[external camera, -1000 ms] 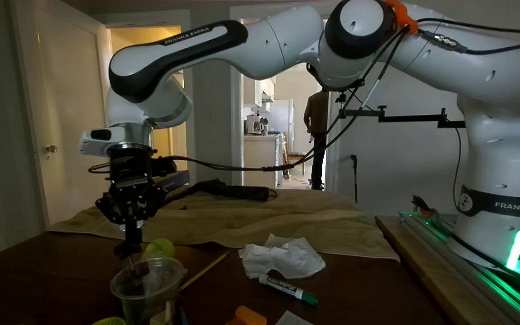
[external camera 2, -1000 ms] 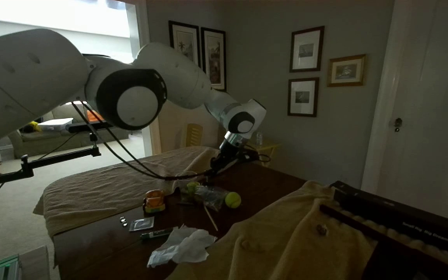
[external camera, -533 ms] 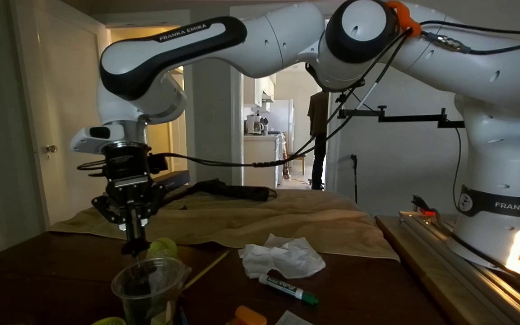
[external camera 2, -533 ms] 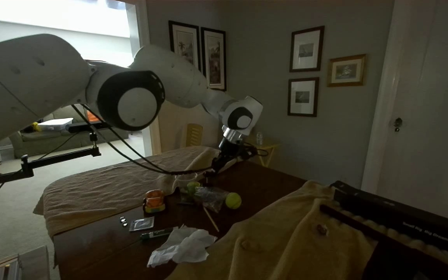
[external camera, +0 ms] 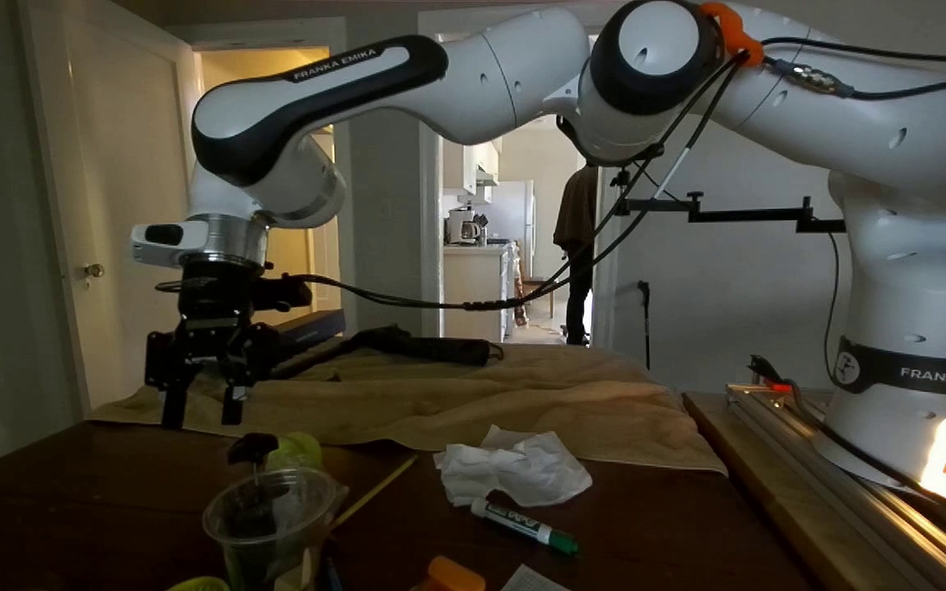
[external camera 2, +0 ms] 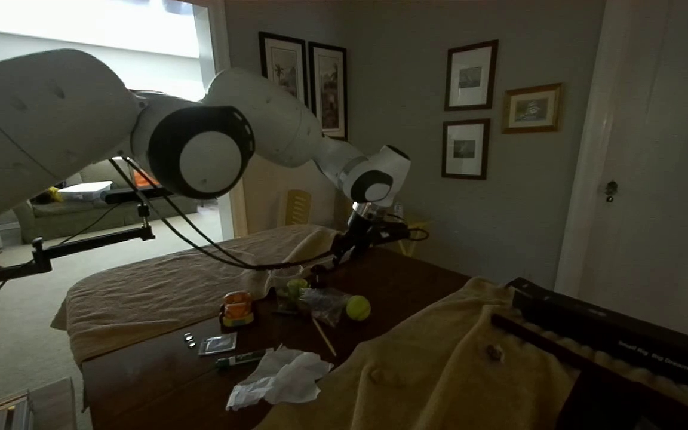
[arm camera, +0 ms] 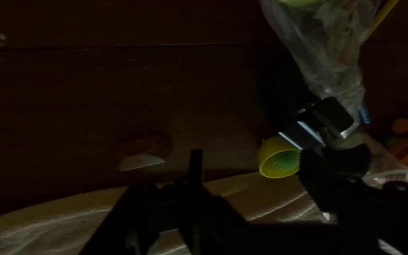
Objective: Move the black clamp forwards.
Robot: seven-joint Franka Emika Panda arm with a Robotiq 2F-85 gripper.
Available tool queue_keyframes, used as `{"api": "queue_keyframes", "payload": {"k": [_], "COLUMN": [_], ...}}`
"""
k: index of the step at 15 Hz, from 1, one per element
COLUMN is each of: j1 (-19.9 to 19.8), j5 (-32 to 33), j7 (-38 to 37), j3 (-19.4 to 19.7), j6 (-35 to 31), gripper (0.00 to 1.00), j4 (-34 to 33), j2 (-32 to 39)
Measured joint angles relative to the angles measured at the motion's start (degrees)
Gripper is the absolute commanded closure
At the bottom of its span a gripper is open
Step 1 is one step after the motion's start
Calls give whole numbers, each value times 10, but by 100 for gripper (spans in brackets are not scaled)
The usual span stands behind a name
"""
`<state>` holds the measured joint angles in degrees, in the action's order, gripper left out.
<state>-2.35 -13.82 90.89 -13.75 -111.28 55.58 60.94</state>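
Observation:
The black clamp (external camera: 253, 449) stands on the table behind the clear cup in an exterior view, its lower part seen dimly through the plastic. Its dark top (external camera 2: 318, 270) is small in an exterior view. From above in the wrist view, the clamp (arm camera: 332, 112) shows a black pad and a metallic bar, partly covered by the right finger. My gripper (external camera: 204, 410) hangs above and to the left of the clamp, apart from it, with its jaws spread and nothing held. In the wrist view the gripper (arm camera: 252, 155) is dark, its fingers well apart.
The clear cup (external camera: 222, 525) is right beside the clamp. A yellow-green cup (arm camera: 273, 170), a plastic bag (arm camera: 335, 53) and a tennis ball (external camera 2: 358, 307) lie close by. A pencil (external camera: 374, 491), marker (external camera: 522, 527), crumpled tissue (external camera: 514, 472) and orange toy (external camera 2: 237, 309) are farther off.
My gripper was shut on the clamp's top and has opened and let go. It has risen and shifted left in an exterior view. The clamp shifted slightly right, then stayed standing.

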Motion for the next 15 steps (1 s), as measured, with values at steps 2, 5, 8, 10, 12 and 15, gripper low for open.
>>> {"api": "queue_keyframes", "payload": {"k": [2, 5, 8, 10, 12, 15], "j1": [2, 7, 14, 17, 17, 17], "j5": [-7, -9, -8, -5, 4, 27], "j7": [-47, -134, -229, -292, -350, -425], "j3": [0, 0, 2, 11, 26, 51], "j6": [-62, -145, -204, -221, -221, -189], "gripper": [0, 0, 0, 0, 0, 0], "j4": [36, 105, 175, 223, 271, 347], "j2": [-21, -67, -122, -164, -210, -287]}}
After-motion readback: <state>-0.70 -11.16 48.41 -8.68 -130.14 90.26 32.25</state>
